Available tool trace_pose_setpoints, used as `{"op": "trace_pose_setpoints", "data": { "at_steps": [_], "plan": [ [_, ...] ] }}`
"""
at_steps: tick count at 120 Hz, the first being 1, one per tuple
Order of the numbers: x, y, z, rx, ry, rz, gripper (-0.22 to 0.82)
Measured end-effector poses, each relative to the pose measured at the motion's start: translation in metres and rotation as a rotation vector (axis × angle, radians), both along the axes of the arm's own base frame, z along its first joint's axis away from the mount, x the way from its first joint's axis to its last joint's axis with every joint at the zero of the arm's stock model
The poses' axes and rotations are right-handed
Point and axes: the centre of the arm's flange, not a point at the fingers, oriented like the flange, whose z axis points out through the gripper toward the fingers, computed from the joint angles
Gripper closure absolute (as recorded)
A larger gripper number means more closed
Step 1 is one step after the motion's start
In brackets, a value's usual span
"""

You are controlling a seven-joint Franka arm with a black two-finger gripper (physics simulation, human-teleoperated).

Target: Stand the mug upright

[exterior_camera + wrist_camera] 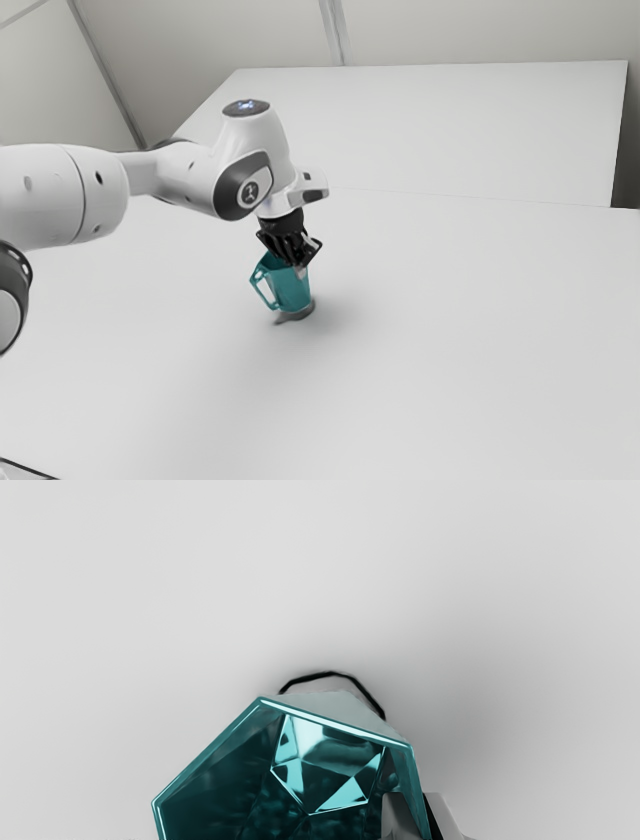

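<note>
With clock directions read around the mug and twelve at the exterior view's top, a white Franka arm (60, 195) reaches in from between nine and ten o'clock, its round joints and grey-ringed wrist bent over a pale table (450, 330). At nine o'clock, the angular handle (262, 285) of a faceted teal mug (290, 287) points toward the exterior view's left. A small dark shadow lies on the tabletop near the base, between six and seven. The mug is near the middle of the exterior view, its mouth facing up and its body leaning slightly there; whether its grey base (299, 314) sits flat on the tabletop cannot be told.

Directly above, at twelve o'clock, the black two-finger gripper (301, 268) points down at the rim, clamped on the mug's wall. The wrist view looks into the many-sided mouth, where light glints off the facets at the bottom. One grey fingertip (397, 816) is inside the mug and the other (445, 816) outside, with the teal wall pinched between them. Farther right, a soft shadow spreads across the tabletop toward four o'clock, while a thin seam crosses the pale surface toward two o'clock, in front of a grey wall (480, 30).
</note>
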Motion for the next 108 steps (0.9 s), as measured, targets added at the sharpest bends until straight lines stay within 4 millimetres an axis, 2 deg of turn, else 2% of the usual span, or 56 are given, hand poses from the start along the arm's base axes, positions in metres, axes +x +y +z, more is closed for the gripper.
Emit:
{"op": "trace_pose_setpoints", "data": {
  "at_steps": [25,68,80,108],
  "plan": [
    [-0.002,0.0,-0.01,0.005,0.017,0.021,0.79],
    [-0.004,0.001,-0.013,0.01,0.034,0.044,0.78],
    [-0.005,0.0,-0.013,0.007,0.043,0.046,0.71],
    [-0.006,0.0,-0.011,0.003,0.052,0.049,0.42]
  ]
}}
